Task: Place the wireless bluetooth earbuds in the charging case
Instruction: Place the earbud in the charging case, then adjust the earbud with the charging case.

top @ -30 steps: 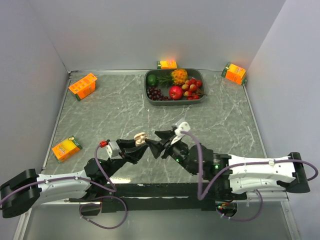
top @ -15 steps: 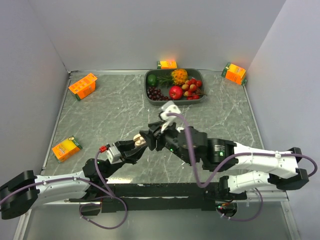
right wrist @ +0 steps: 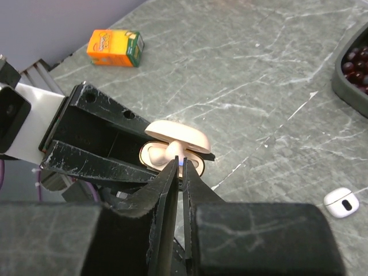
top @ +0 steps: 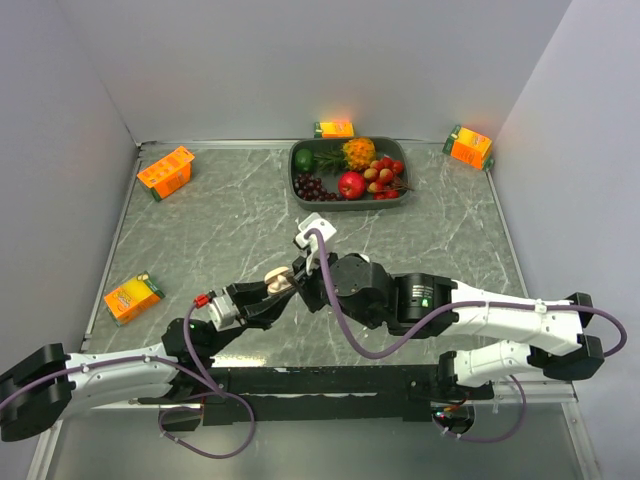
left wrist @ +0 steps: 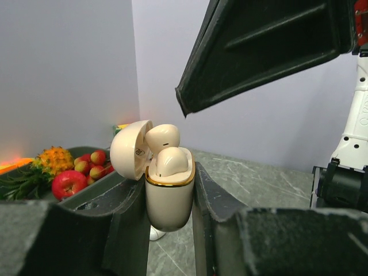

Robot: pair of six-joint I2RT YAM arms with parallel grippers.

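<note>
The charging case [left wrist: 168, 198], lid open and an earbud [left wrist: 171, 161] seated inside, is clamped in the left gripper [top: 275, 291]. The right gripper [right wrist: 179, 165] hangs just above it, its fingers nearly together and empty. A small white case lies nearby on the grey marbled table [top: 220, 225], enclosed by pale walls [top: 300, 60].

We read the charging case [left wrist: 168, 201] as smooth cream plastic, satin-glossy, with a shiny gold metal-look band round its mouth. Earbuds [left wrist: 171, 161] seated in it: same cream plastic, glossy. Loose small case: glossy white plastic. Left hand [left wrist: 168, 192]: matt black plastic fingers [left wrist: 123, 221], grainy, edges scuffed pale. Right hand [right wrist: 179, 167]: same matt black, fingers [right wrist: 152, 201] chipped whitish along the edges. Table [top: 220, 230]: grey-green marble-look top, smooth, low sheen. Carton [right wrist: 115, 48]: printed orange card, slight gloss. Tray [top: 350, 203]: dark matt plastic, we think; apple [left wrist: 68, 184] in it glossy.
</note>
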